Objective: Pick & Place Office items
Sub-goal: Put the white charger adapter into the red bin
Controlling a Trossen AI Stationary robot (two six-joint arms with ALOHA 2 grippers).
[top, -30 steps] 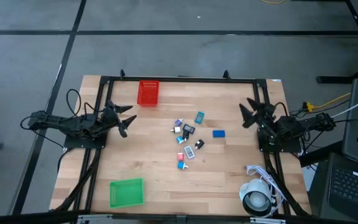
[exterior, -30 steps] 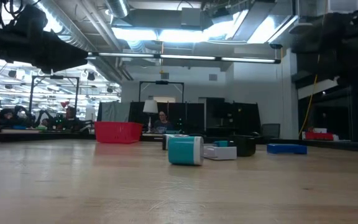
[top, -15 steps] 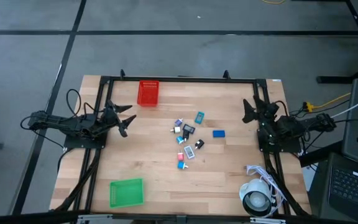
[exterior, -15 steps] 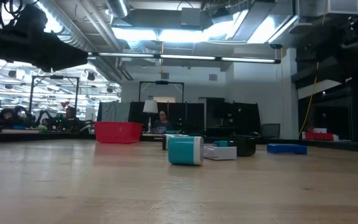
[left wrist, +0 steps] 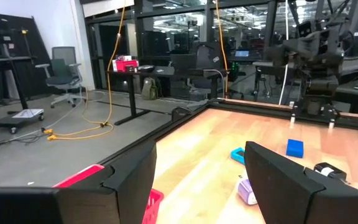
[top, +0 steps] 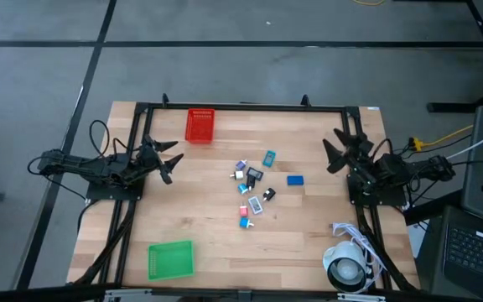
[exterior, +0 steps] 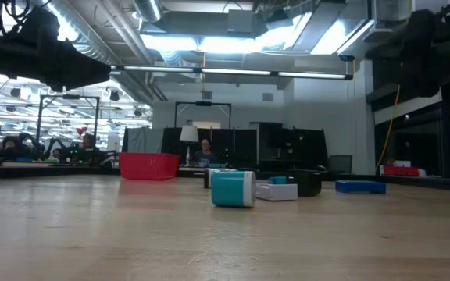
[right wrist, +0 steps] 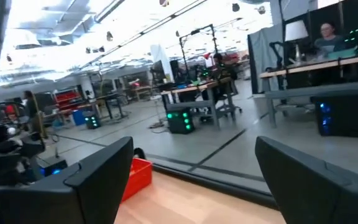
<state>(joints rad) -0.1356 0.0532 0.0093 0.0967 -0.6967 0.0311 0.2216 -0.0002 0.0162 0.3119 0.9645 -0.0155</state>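
Observation:
Several small office items (top: pixel 253 184) lie loose on the wooden table's middle, among them a blue block (top: pixel 295 179) and a teal piece (top: pixel 269 158). The low view shows a teal piece (exterior: pixel 233 188) nearest, then white (exterior: pixel 276 190), black (exterior: pixel 307 183) and blue (exterior: pixel 360 186) pieces. My left gripper (top: pixel 171 161) hovers open at the table's left side, pointing level toward the items (left wrist: pixel 247 191). My right gripper (top: pixel 332 151) hovers open at the right side, facing the cluster. Neither gripper has anything between its fingers.
A red mesh bin (top: pixel 199 126) stands at the far left of the table, a green mesh bin (top: pixel 171 259) at the near left. A white roll with cable (top: pixel 346 268) sits at the near right corner. A black frame (top: pixel 241 106) edges the table. Bare wood surrounds the cluster.
My right gripper has rolled a little about its own pointing line and tipped slightly upward, staying over the same spot at the table's right side. Its fingers have stayed apart. The items have not moved.

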